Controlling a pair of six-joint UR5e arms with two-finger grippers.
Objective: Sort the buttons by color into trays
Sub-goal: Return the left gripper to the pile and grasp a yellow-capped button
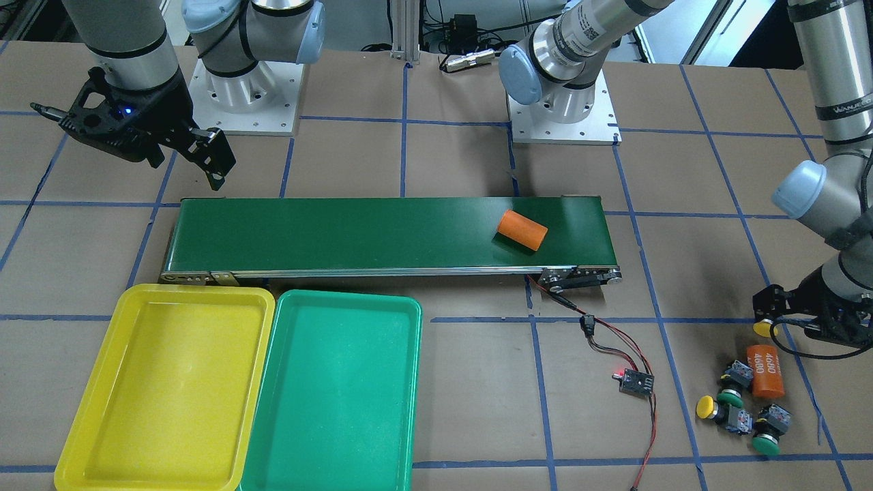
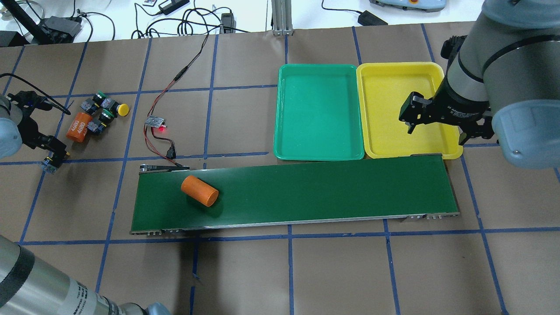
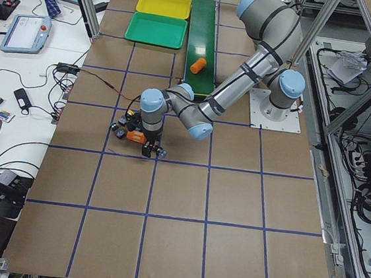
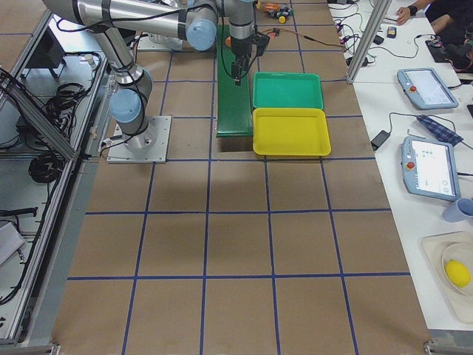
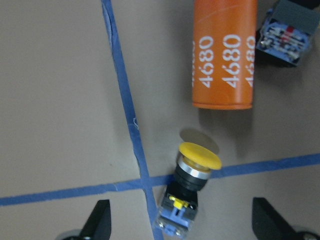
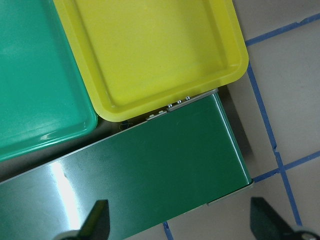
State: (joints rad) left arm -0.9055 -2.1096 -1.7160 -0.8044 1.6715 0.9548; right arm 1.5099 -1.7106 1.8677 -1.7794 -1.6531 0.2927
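Left wrist-mounted camera looks straight down past the left claw [image 5: 181, 224], its fingers [image 5: 98, 223] spread wide and touching nothing. A yellow button [image 5: 192, 192] lies on its side between them on the counter [image 5: 60, 100], at a crossing of blue tape lines [image 5: 125, 110]. Just beyond the button's cap lies an orange cylinder marked 4680 [image 5: 224, 55]. The front-facing camera shows the other three buttons clustered around that cylinder at one end of the counter: a second yellow button [image 1: 719, 412], a green button [image 1: 733, 385] and a further green button [image 1: 771, 429]. All four sit well apart from the trays. At the other end, the yellow tray [image 1: 198, 291] and the green tray [image 1: 348, 296] lie side by side with their long edges touching, just beside the conveyor belt [image 1: 341, 232]. The right claw [image 6: 180, 224] hovers above the belt's end by the yellow tray's corner, fingers likewise wide apart and gripping nothing. A second orange cylinder [image 1: 522, 230] lies on the belt near its opposite end, and a small circuit board [image 1: 635, 382] with a red light sits on the counter between the trays and the buttons.
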